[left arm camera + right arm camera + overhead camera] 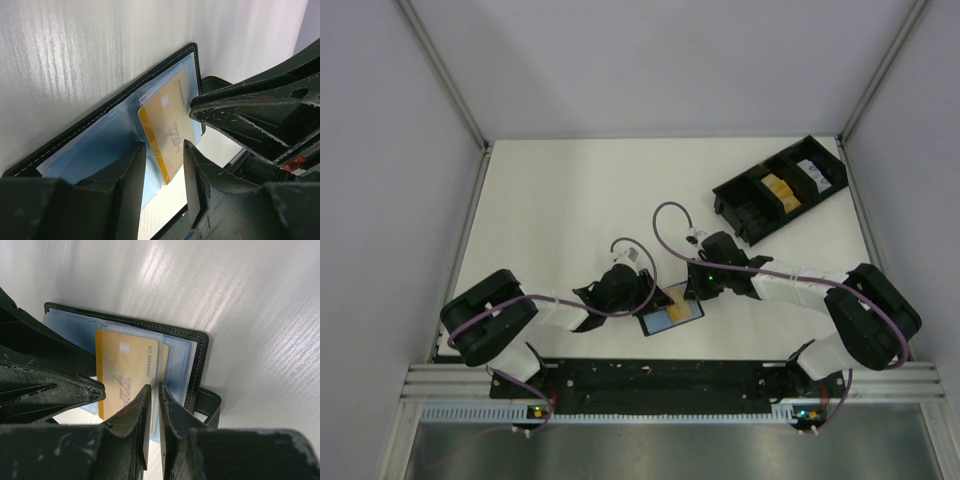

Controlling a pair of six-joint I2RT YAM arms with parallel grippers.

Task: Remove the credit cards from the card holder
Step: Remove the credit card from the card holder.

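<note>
The card holder [150, 327] is lying open and flat on the table [570, 200], and the orange-yellow card [122, 370] is sitting inside it, tucked in a clear sleeve [175, 360] over the holder's blue-grey lining. The card is looking thin, light and stiff, with a glossy face that is likely going to slip between hard fingers. The holder is looking soft and light enough to drag along with it. The best hold seems to be the card's bare long edge farthest from the holder's tab [207, 405], pulling in line with the sleeve's mouth while the holder is being kept down. The right pincer [154, 390] is coming in from the tab side of the holder with its jaws nearly pressed together, appearing to pinch the edge nearest the tab. Whether it is gripping the card alone or the sleeve too is not showing. The left pincer [164, 145] is working at the opposite side of the holder, jaws partly spread and straddling the card's end, apparently resting on the holder without clamping anything. The two pincers are crowding each other over the holder, so that is the main obstacle. A long black tray [778, 190] is sitting well apart from the holder, beyond its tab side, out of the way.
</note>
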